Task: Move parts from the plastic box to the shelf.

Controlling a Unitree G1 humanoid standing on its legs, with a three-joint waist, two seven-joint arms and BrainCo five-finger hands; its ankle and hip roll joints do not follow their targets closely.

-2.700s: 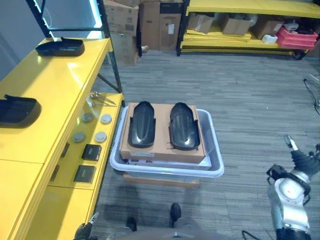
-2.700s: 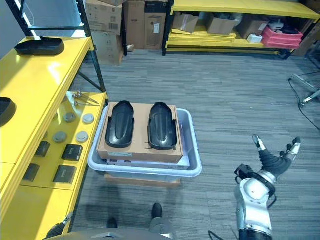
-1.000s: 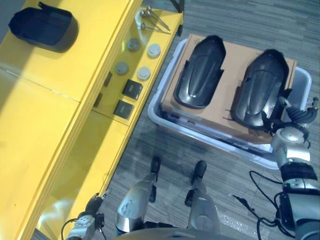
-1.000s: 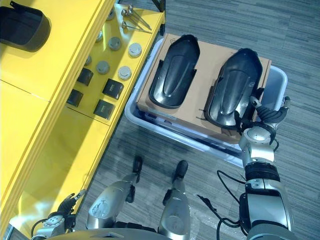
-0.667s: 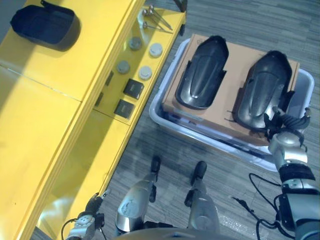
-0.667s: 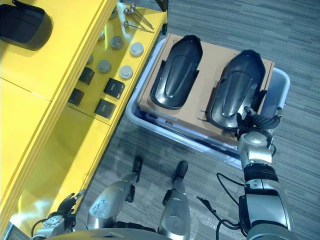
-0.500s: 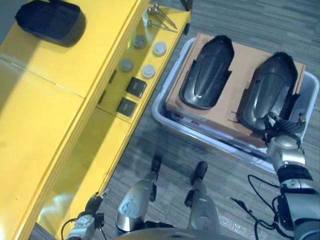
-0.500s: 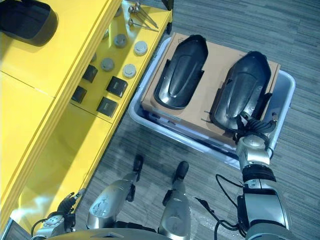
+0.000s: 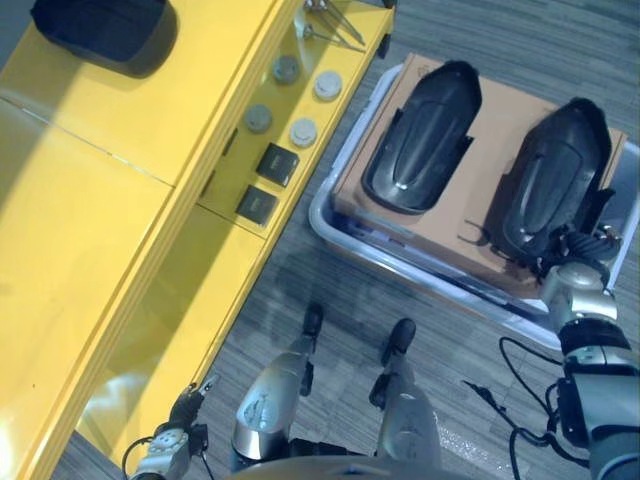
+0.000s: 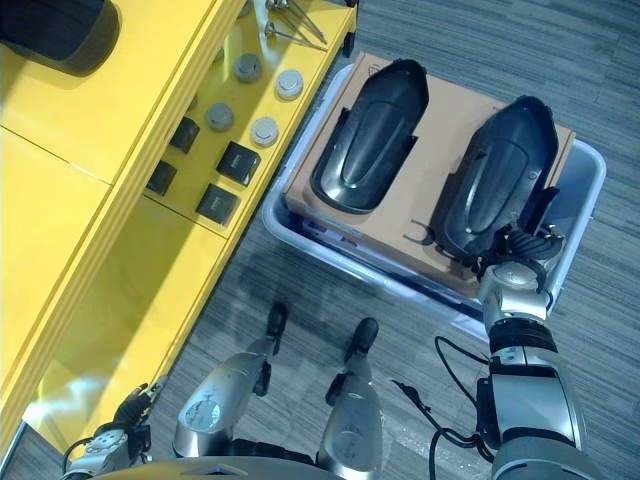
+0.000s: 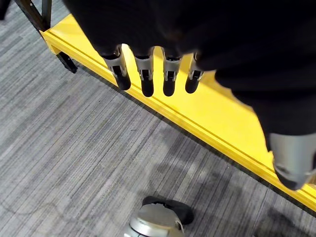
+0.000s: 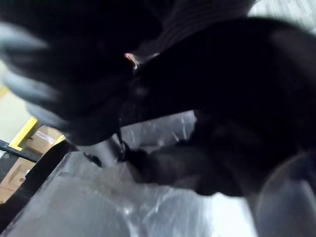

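We are looking down on a pale translucent plastic box (image 10: pixel 578 240) sitting on a cardboard box on the grey striped carpet floor (image 9: pixel 470 40), just beside a long yellow metal shelf (image 9: pixel 90 230). Lying across the box is a closed brown cardboard box (image 10: pixel 440 130), and two glossy black moulded plastic parts are resting on it side by side: a left black part (image 10: pixel 372 135) nearer the shelf and a right black part (image 10: pixel 497 175) farther from it. Our right hand (image 10: pixel 520 245) is reaching in at the near end of the right black part, touching or almost touching its edge; its fingers are sitting low against the part and the box wall, and we cannot tell how they are set. Our left hand (image 11: pixel 153 74) is hanging low beside the shelf's yellow edge, its fingers straight and relaxed, holding nothing. On the shelf's lower level, four round grey discs (image 10: pixel 250 95) are lying in a loose cluster, small dark square blocks (image 10: pixel 215 180) are sitting next to them, and thin metal tools (image 10: pixel 290 25) are lying at the far end. Another black moulded part (image 10: pixel 55 30) is already resting on the shelf's top level, well apart from the box.
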